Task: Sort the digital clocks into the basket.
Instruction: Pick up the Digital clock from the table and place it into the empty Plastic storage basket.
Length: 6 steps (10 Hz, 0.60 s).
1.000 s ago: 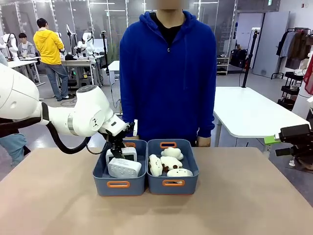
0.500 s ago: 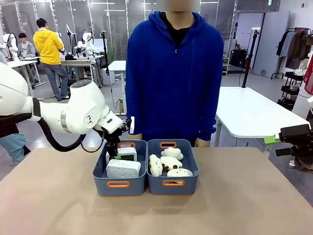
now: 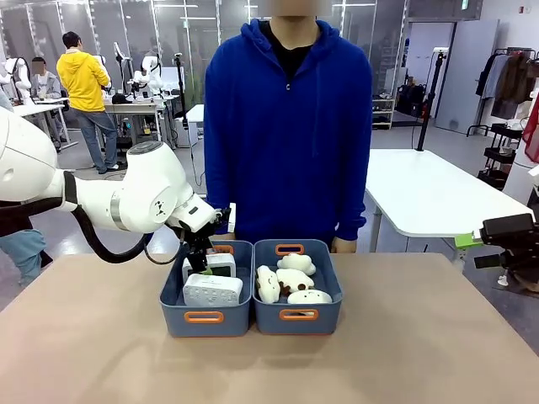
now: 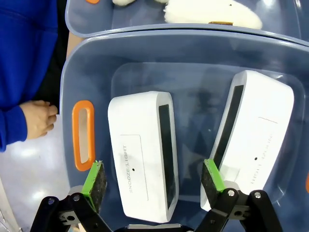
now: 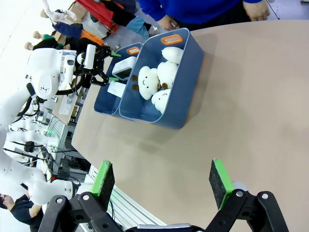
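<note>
Two white digital clocks lie in the left blue-grey basket: one near its front, one behind it. My left gripper hangs open just above them, holding nothing. In the left wrist view its green pads straddle one clock from above without touching it. The other clock leans beside it on the basket floor. My right gripper stands open and empty over bare tabletop, far from the basket.
A second identical bin next to the basket holds several cream plush sheep. A person in a blue hoodie stands at the table's far edge, one hand near the basket's orange handle. The tan tabletop spreads around the bins.
My left gripper has opened and lifted slightly, leaving the front clock lying in the basket. The person swayed slightly. The right arm has not moved.
</note>
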Tool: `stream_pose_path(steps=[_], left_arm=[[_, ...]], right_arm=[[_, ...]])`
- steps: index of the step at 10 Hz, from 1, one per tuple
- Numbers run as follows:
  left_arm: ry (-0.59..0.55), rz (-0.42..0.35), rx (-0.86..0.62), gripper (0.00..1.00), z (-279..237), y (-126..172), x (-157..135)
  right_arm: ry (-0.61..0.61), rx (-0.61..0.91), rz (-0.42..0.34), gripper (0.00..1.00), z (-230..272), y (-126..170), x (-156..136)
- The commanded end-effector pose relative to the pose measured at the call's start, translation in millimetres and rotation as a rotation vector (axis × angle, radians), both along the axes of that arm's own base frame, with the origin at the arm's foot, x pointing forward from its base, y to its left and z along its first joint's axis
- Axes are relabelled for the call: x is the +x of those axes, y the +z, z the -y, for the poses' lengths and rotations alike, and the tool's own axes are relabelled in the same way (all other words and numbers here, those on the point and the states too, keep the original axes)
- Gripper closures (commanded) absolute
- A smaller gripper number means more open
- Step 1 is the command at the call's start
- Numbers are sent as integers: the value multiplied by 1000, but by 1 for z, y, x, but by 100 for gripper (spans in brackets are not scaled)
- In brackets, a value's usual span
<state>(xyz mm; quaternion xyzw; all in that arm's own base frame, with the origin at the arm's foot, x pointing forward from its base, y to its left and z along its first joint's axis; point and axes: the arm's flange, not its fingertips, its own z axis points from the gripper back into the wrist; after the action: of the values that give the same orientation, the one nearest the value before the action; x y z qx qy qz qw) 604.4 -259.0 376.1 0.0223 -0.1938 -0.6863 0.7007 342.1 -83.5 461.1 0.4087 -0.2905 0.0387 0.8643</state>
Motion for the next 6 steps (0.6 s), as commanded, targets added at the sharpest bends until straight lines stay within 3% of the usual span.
stream_pose_path(steps=[1,4,6], left_arm=[[-2,7,-3,0,-1,2,4],[0,1,0,0,0,1,0],[40,-103,-140,0,-51,59,-15]], right_arm=[[6,-1,2,0,1,-1,-1],[6,-1,2,0,1,-1,-1],[6,-1,2,0,1,-1,-1]])
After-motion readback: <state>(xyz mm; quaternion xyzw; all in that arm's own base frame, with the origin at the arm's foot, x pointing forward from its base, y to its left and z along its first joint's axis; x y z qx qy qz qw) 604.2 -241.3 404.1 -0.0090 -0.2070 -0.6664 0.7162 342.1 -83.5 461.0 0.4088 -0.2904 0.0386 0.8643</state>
